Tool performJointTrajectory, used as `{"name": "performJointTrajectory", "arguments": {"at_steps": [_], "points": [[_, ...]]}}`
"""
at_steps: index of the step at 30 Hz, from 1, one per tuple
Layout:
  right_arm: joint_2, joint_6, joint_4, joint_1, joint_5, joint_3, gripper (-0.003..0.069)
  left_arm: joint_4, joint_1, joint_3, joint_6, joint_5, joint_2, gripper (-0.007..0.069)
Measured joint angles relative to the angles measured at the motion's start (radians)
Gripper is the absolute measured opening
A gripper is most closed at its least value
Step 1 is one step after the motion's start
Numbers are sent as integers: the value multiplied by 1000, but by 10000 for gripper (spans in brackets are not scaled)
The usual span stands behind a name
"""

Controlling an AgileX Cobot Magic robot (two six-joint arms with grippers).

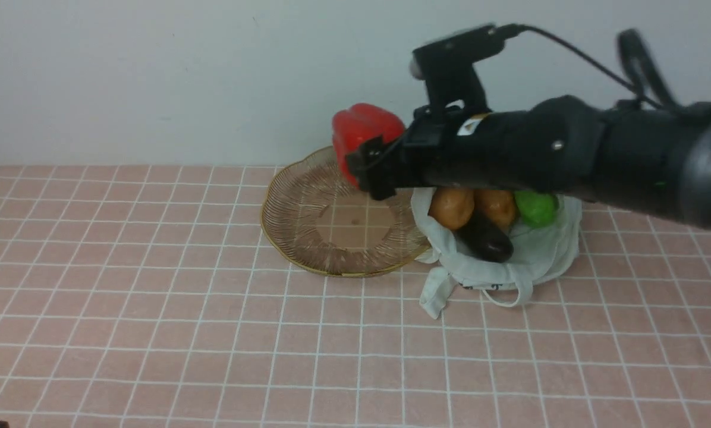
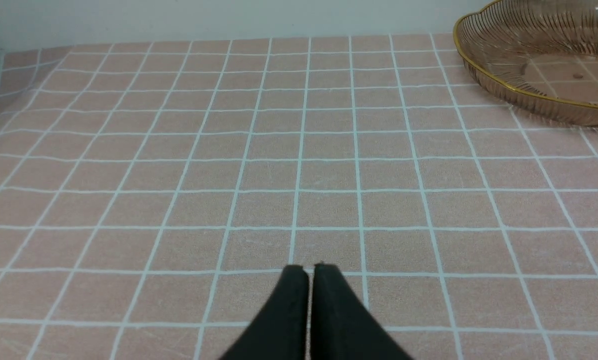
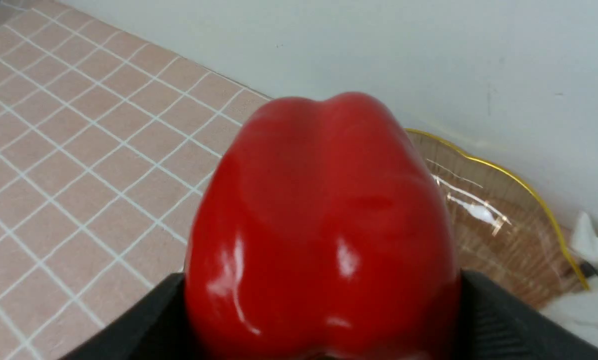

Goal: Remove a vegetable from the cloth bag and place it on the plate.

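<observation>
My right gripper [image 1: 367, 163] is shut on the glossy red bell pepper [image 1: 364, 134] and holds it in the air above the far right rim of the plate [image 1: 296, 244]. The pepper [image 3: 324, 235] fills the right wrist view between the black fingers [image 3: 499, 320], with the plate [image 3: 524, 225] behind it. The plate is a shallow clear glass dish with ribbed sides and a gold rim, and nothing lies in it. The pale cloth bag [image 1: 540, 261] lies open just right of the plate. My left gripper [image 2: 309, 270] is shut and empty, low over the tiled cloth; the plate [image 2: 484, 75] shows far off.
In the bag lie two brown potatoes [image 1: 452, 207], a dark eggplant [image 1: 487, 241] and a green vegetable [image 1: 535, 208]. My right arm [image 1: 569, 154] reaches across above the bag. A pale wall stands close behind the plate. Pink tiled cloth [image 1: 153, 327] covers the table.
</observation>
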Motion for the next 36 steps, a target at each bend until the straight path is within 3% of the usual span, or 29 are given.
{"name": "performJointTrajectory", "arguments": {"at_steps": [6, 9, 14, 22, 24, 28, 29, 30, 31, 36], "points": [[250, -4, 0, 0, 30, -218, 618, 0, 0, 0, 0, 0, 0, -4], [283, -5, -23, 0, 90, -271, 668, 0, 0, 0, 0, 0, 0, -4], [237, 1, -82, -1, 205, -312, 690, 0, 0, 0, 0, 0, 0, -4], [-53, 114, -249, -30, 639, -419, 662, 0, 0, 0, 0, 0, 0, -4], [-128, 167, -295, -41, 759, -455, 621, 0, 0, 0, 0, 0, 0, -4], [-353, 310, -420, -71, 1014, -544, 437, 0, 0, 0, 0, 0, 0, -4], [-421, 341, -451, -81, 1037, -544, 361, 0, 0, 0, 0, 0, 0, -4], [-445, 353, -462, -82, 1041, -541, 350, 0, 0, 0, 0, 0, 0, -4], [-547, 388, -491, -87, 1049, -508, 269, 0, 0, 0, 0, 0, 0, -4], [-891, 421, -502, -89, 1018, -150, 29, 0, 0, 0, 0, 0, 0, -4]]}}
